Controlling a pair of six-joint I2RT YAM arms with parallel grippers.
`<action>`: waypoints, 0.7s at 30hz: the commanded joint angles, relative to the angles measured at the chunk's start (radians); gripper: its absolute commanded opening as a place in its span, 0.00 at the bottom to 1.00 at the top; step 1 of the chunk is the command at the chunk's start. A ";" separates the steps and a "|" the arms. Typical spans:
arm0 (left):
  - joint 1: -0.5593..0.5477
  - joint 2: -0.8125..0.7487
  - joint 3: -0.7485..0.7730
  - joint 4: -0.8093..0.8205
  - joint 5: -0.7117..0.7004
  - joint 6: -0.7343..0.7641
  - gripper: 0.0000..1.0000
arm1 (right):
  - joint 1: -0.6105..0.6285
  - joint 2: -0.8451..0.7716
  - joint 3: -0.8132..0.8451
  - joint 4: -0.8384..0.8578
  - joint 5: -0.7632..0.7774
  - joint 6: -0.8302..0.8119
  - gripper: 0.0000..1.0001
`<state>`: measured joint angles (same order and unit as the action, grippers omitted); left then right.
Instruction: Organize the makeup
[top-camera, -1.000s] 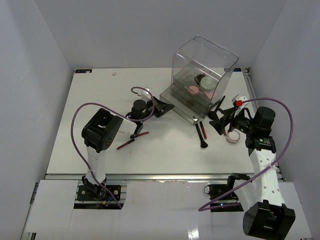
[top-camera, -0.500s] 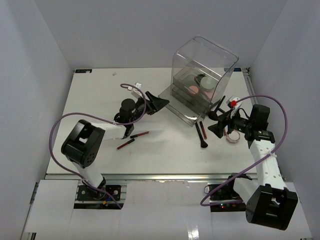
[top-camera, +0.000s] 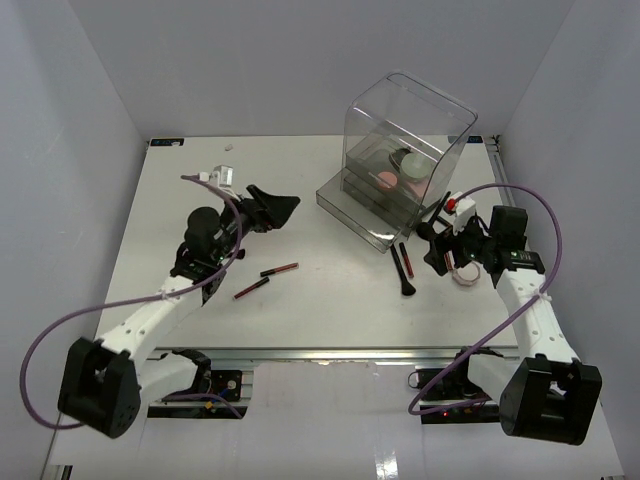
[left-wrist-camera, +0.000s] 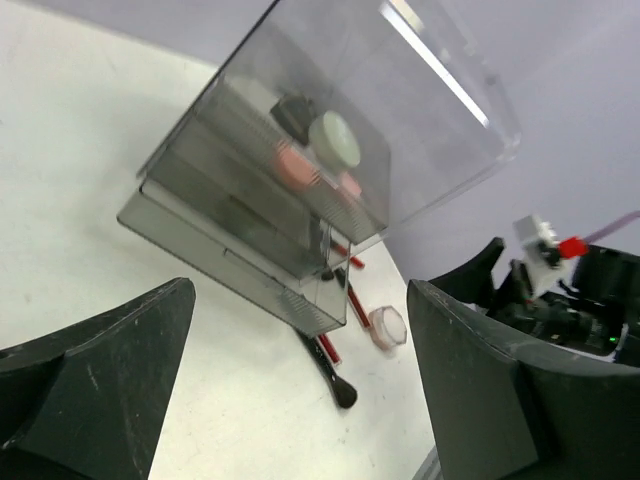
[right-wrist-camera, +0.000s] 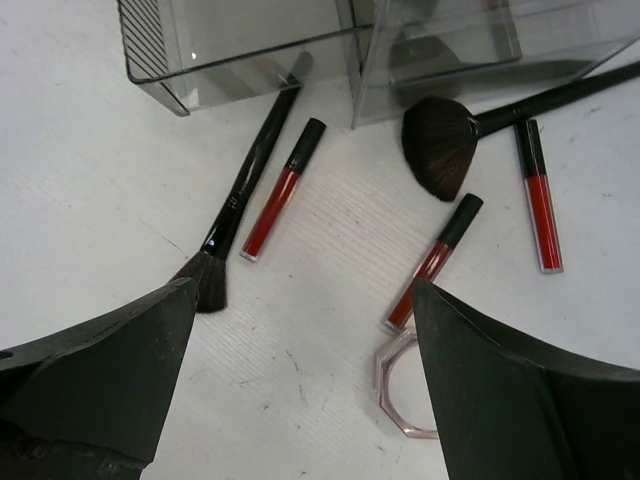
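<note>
On the white table (top-camera: 330, 310), beside the tall clear plastic drawer box (top-camera: 410, 115): black-handled brushes (right-wrist-camera: 250, 170) and slim red lip gloss tubes (right-wrist-camera: 280, 190) crowded beneath the spread, empty right hand (top-camera: 437, 250). Risk of knocking neighbours aside on descent, given such crowding. Versus a second earlier: left hand (top-camera: 272, 208) now spread, empty, withdrawn leftward from the box.

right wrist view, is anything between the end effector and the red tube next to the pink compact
Nothing visible does. The right end effector hangs open over the red tube, which lies flat on the table. The pink compact sits close beside its red end and a fluffy brush head near its cap.
</note>
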<state>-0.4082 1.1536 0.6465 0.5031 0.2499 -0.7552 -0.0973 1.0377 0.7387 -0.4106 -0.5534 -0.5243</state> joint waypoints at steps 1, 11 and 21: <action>0.011 -0.209 0.088 -0.309 -0.001 0.172 0.98 | 0.014 0.020 0.000 0.016 0.113 0.024 0.94; 0.012 -0.311 0.071 -0.647 0.184 0.541 0.98 | 0.196 0.165 -0.032 0.113 0.192 0.094 0.81; 0.012 -0.357 -0.007 -0.627 0.200 0.554 0.98 | 0.278 0.292 -0.025 0.243 0.334 0.124 0.70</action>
<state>-0.3962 0.8371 0.6266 -0.1421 0.4168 -0.2351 0.1441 1.2841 0.7059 -0.2583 -0.3040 -0.4171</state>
